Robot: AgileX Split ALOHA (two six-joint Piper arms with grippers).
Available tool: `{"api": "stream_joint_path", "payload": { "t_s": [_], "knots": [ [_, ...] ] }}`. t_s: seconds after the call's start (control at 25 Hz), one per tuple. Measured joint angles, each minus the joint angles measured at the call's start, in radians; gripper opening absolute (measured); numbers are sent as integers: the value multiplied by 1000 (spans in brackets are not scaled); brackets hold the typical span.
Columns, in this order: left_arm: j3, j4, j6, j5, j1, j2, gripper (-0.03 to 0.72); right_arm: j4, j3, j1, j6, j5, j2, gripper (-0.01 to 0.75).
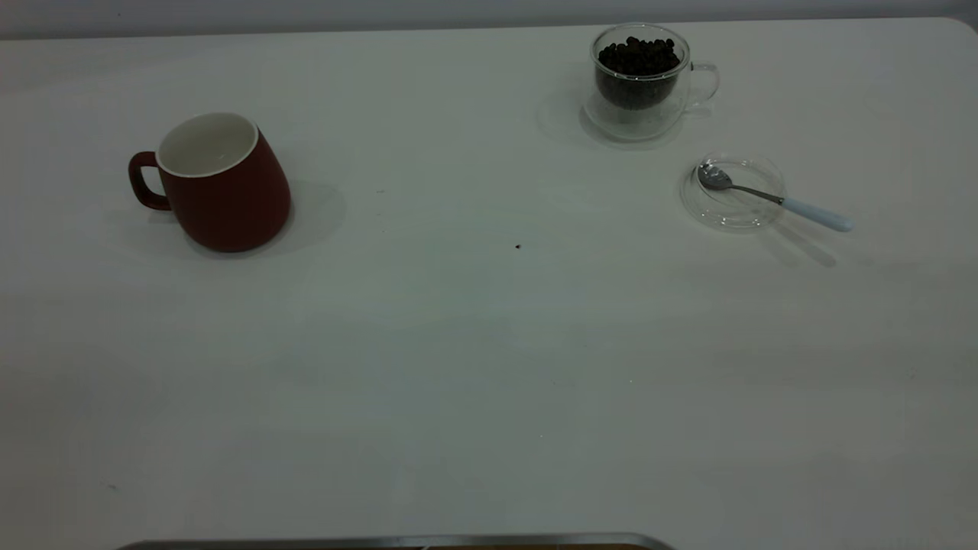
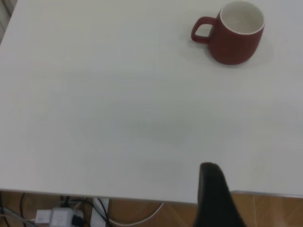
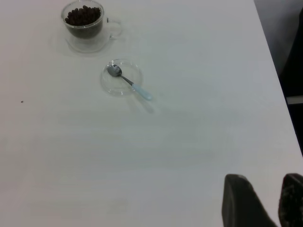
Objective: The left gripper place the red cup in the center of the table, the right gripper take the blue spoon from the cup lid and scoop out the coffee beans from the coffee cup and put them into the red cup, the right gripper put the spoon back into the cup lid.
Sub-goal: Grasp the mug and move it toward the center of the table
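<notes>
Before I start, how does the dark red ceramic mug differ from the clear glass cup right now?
The dark red ceramic mug is opaque, with an empty white inside; the clear double-walled glass cup is see-through and holds dark coffee beans. The mug looks larger. It stands at the exterior view's left, handle pointing left; the glass cup stands far right, handle pointing right. Both are upright on the white table, each with a loop handle.

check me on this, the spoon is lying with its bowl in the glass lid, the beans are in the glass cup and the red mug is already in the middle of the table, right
Not quite. The red cup is not in the middle of the table; the exterior view shows it off to the left side, not yet moved. The rest holds: the blue spoon lies with its bowl in the cup lid, and the coffee beans fill the coffee cup.
</notes>
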State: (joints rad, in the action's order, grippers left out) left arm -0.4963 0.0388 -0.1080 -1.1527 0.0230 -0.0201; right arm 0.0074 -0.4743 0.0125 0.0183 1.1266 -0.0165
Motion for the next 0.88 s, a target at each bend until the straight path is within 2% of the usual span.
{"api": "stream_joint_path", "payload": {
  "t_s": [0.88],
  "knots": [
    [2,-1,2,15,0,2,505,0,0,0,0,0,0,238]
  ]
}}
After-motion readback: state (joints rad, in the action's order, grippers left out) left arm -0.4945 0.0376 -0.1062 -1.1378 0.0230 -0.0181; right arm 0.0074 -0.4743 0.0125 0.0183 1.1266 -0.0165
